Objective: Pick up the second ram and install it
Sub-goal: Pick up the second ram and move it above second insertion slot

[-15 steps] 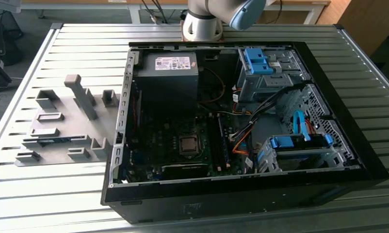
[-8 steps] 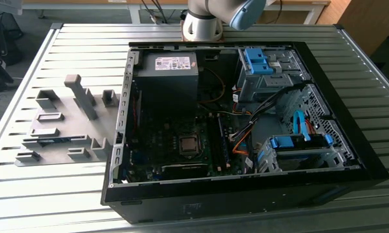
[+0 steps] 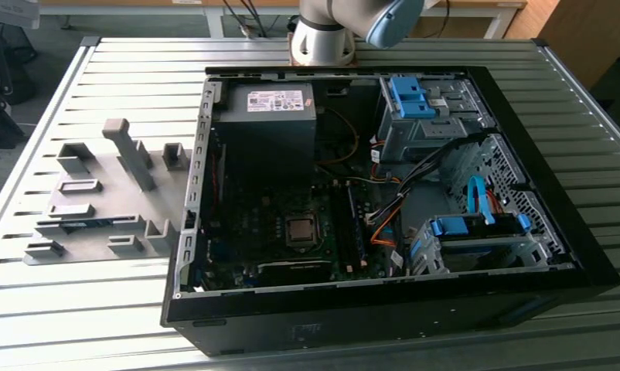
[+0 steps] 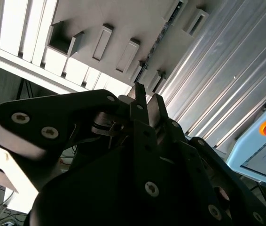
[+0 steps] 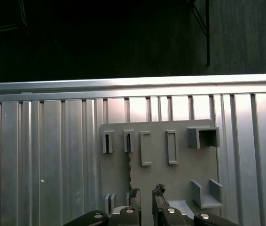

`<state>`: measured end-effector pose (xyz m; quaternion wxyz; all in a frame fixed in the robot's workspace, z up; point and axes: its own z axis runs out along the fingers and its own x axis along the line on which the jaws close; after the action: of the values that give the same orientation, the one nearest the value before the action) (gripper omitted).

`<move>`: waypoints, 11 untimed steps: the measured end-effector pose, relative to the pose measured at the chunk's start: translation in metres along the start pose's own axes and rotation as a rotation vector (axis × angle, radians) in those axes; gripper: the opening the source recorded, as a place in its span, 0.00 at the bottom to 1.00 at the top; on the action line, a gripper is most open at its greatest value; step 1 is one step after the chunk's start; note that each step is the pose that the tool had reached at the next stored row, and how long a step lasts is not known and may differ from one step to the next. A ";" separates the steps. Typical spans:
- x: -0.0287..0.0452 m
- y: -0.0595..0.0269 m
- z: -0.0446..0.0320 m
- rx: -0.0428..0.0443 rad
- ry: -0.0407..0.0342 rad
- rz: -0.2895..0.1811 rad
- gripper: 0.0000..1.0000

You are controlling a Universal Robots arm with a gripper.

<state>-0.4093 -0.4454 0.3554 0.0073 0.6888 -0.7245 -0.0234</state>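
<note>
The second ram (image 5: 129, 165) is a thin stick standing on edge in the slots of the grey holder plate (image 5: 184, 169). In the exterior view the ram (image 3: 86, 224) shows as a blue-green strip at that plate's near part, on the exterior view's left. My gripper (image 5: 147, 192) hovers above the plate, open by a narrow gap with nothing between its fingers. One fingertip (image 5: 135, 194) is well above the stick's near end. In the second wrist view the gripper (image 4: 148, 99) points toward the plate, and the ram (image 4: 163, 29) runs away from it as a dark line.
An open computer case (image 3: 393, 309) takes up the middle and the exterior view's right of the slatted metal table (image 3: 103, 325). Inside are the motherboard (image 3: 289, 224), cables and blue drive-bay latches (image 3: 413, 97). The arm's base (image 3: 321, 35) stands behind the case. Grey holder blocks (image 3: 134, 154) rise from the plate.
</note>
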 end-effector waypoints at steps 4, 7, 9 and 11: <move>0.0000 0.0000 0.0002 0.0002 0.0007 -0.001 0.25; 0.0000 -0.0001 0.0007 0.0002 0.0007 -0.001 0.25; 0.0000 -0.0001 0.0017 0.0001 0.0008 -0.001 0.25; 0.0001 -0.0001 0.0029 0.0002 0.0007 -0.001 0.25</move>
<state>-0.4093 -0.4454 0.3525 0.0074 0.6891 -0.7243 -0.0231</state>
